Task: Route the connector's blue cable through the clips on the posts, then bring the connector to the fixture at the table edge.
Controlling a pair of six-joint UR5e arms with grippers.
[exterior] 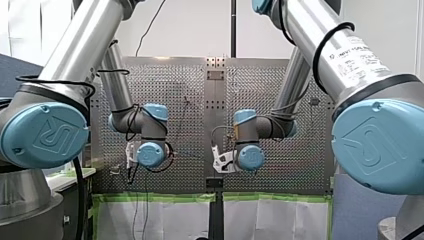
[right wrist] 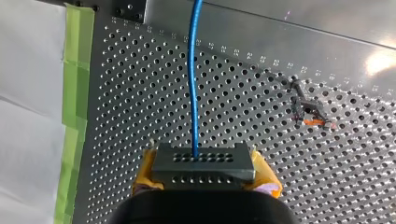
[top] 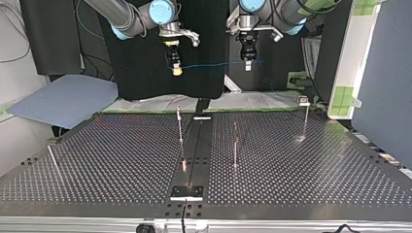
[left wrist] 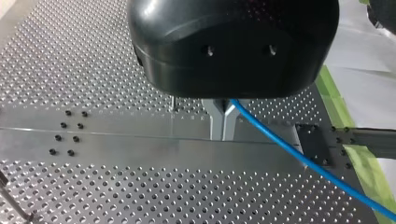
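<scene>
In the top view both grippers hang high above the far edge of the table. My right gripper, at that view's left, is shut on the connector. In the right wrist view its yellow pads clamp the grey connector, and the blue cable leaves the connector's middle. The cable stretches level across to my left gripper. In the left wrist view its metal fingers are shut on the blue cable, which trails off to one side.
Thin posts stand on the perforated table: one beside the centre rail, one further right, one at the far right. A black plate sits at the near edge. A post with an orange clip shows below my right gripper.
</scene>
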